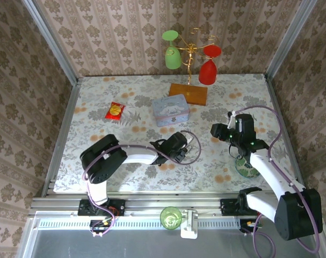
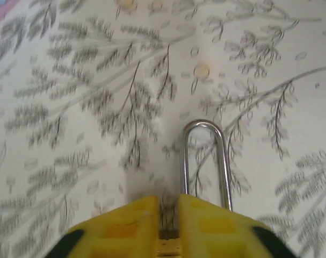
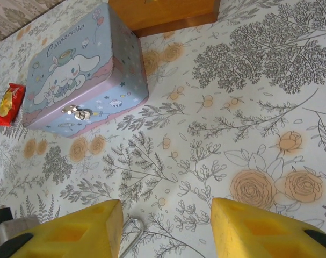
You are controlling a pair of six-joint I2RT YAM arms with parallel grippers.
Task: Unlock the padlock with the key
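My left pincer (image 2: 168,203) is clamped on the little brass padlock (image 2: 185,161). Its body is pinched between the yellow fingers (image 2: 133,220) and the silver shackle pokes out ahead over the flowery tablecloth (image 2: 71,177), mid-table near the pale blue tin (image 1: 171,109). My right pincer (image 3: 165,215) hangs with jaws partly open.

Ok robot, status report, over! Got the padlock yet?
Left gripper shut on padlock, shackle poking out. Right gripper open, holding nothing. Tin farther back, not in the way. Over.
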